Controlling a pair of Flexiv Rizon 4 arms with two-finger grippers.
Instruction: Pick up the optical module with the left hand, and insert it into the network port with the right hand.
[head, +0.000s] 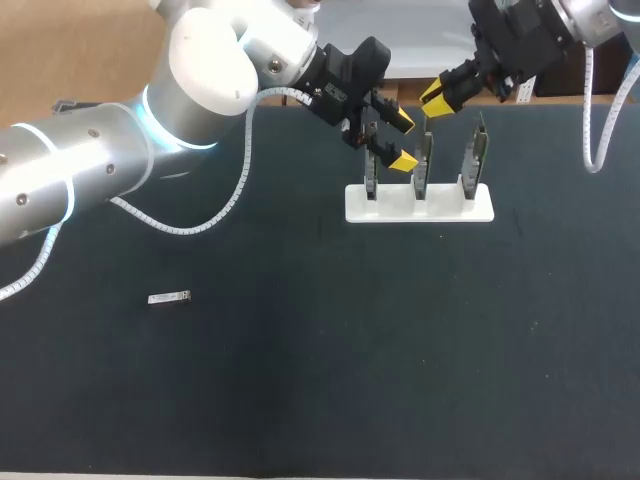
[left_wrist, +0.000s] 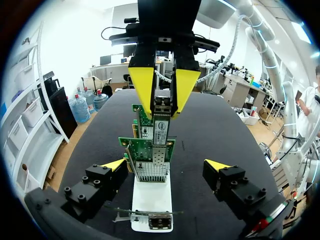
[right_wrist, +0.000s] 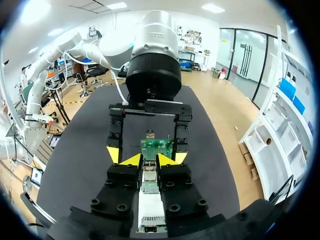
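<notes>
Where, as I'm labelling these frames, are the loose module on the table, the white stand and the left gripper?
loose module (head: 170, 298): head view, middle of its body.
white stand (head: 484, 208): head view, right end of its base.
left gripper (head: 403, 141): head view, midway between its yellow tips.

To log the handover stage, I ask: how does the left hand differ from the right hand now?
The left hand is open and empty; the right hand is shut on an optical module. In the head view the left hand is by the left-end card of the white stand, the right hand nearer the middle card. Both have yellow fingertips.
</notes>
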